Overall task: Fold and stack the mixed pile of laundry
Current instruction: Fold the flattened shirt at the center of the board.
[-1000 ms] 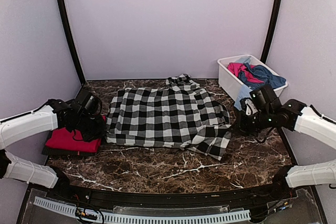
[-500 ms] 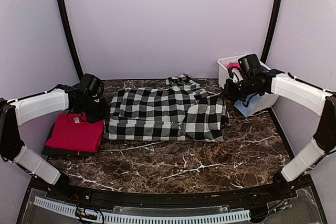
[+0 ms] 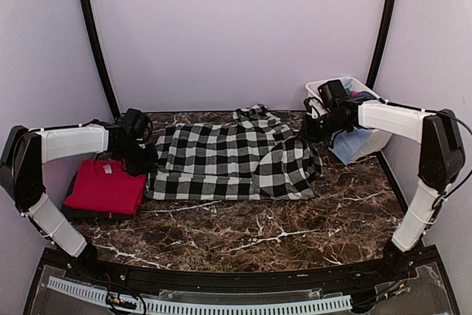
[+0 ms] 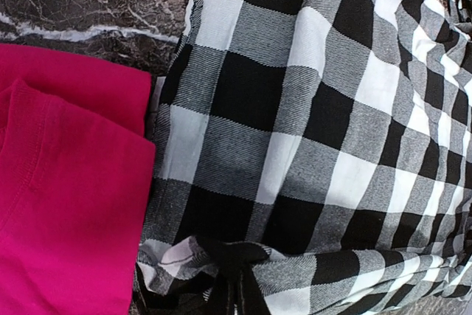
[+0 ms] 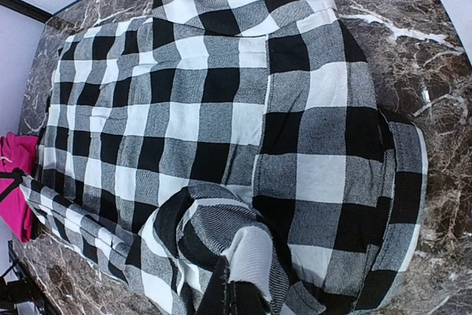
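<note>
Top view: checked shirt point(image 3: 236, 160) is spread flat mid-bench toward the far edge, a sleeve pointing at the back wall, with its right side doubled over on itself. Red tee point(image 3: 105, 186) lies folded by the left edge on a darker piece, just beside the shirt's left hem. White tub point(image 3: 372, 140) sits in the far right corner with a light blue piece point(image 3: 345, 149) hanging over its front wall; the arm hides the rest of its contents. The top view can't resolve either claw. Wrist cams can: left gripper point(image 4: 232, 293) is clenched on a bunched fold of the shirt's left edge, with fabric gathered around the fingertips and the tee's edge right next to it. Right gripper point(image 5: 234, 293) is clamped on a gathered fold at the shirt's right side, lifted off the marble bench point(image 5: 442, 71), with the cloth draping away from the pinch. Jaws look nearly closed on both, only fabric thickness between.
</note>
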Motion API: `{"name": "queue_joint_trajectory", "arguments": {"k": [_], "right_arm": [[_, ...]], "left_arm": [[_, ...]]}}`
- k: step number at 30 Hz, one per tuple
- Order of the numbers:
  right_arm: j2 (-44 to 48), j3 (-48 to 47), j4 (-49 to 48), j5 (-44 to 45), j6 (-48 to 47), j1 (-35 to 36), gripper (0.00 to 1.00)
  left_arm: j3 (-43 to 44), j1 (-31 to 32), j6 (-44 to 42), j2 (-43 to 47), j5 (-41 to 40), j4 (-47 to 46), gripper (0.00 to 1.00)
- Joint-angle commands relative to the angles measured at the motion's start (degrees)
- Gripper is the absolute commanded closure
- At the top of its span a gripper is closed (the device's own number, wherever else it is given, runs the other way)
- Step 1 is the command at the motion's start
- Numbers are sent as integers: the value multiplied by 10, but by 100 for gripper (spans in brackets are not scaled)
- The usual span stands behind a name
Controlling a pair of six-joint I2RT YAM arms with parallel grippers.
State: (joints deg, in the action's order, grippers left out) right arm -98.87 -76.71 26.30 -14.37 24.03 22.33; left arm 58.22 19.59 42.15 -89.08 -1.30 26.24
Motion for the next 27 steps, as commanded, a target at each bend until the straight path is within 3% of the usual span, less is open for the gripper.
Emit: {"name": "queue_joint_trajectory", "arguments": {"k": [1, 8, 12, 14, 18, 20, 22, 27], "right_arm": [[-31, -16, -38, -7, -19, -3, 100], [-76, -54, -46, -14, -30, -3, 100], [-94, -77, -38, -44, -39, -3, 100], [-90, -82, -31, -63, -39, 0, 100], [-56, -63, -30, -88, -44, 25, 100], [-36, -47, -30, -103, -52, 42, 100], [-19, -26, -25, -105, -66, 66, 100], [27, 51, -25, -83, -94, 146, 100]], "left_arm": [[15, -4, -10, -17, -13, -2, 100], [24, -5, -21, -49, -22, -5, 96], [32, -6, -31, -57, -16, -2, 87], [36, -6, -42, -45, -9, -2, 78], [36, -6, -69, 24, 7, -18, 39], [39, -6, -89, 51, 23, -24, 26], [40, -6, -113, 71, 42, -26, 21], [25, -6, -144, 106, 89, -38, 18]]}}
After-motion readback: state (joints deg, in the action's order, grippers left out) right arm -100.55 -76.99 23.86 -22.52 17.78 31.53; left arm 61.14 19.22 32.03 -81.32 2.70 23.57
